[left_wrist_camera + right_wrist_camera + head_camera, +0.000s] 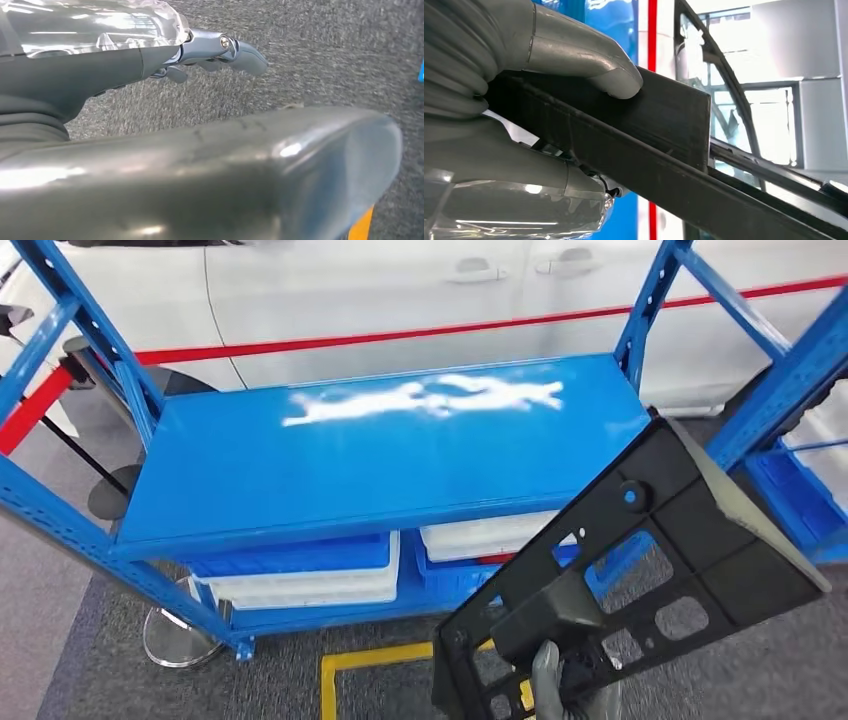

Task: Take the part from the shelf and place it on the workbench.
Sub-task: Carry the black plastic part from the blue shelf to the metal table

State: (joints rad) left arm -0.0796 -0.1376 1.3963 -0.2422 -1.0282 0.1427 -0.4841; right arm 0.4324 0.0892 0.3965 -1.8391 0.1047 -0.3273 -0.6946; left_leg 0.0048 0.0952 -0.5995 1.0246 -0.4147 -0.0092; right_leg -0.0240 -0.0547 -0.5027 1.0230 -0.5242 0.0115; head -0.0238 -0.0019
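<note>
Blue shelf (pixel 380 455) stood before a white car (pixel 420 290) | my right hand (pixel 560 685) clamped thumb and fingers on the black part (pixel 640 570), held below the shelf's front edge | left hand (pixel 220 52) hung with fingers loosely extended, holding nothing | I judged the part stiff, light, awkwardly broad; grip its boxed rib.

The shelf (pixel 390 455) stands ahead, its upper board bare. Under that board, on the lower level, bins (pixel 300 575) sit side by side, one to the left and another (pixel 485 535) to the right. Behind the shelf stands a car (pixel 420 290). The part (pixel 640 570) is in front of the shelf's right end, tilted, held from below by the right hand (pixel 560 680). The left hand (pixel 220 52) hangs over the carpet (pixel 325 50). On the floor before the shelf lies a taped outline (pixel 375 665). A second rack (pixel 800 440) stands to the right.
</note>
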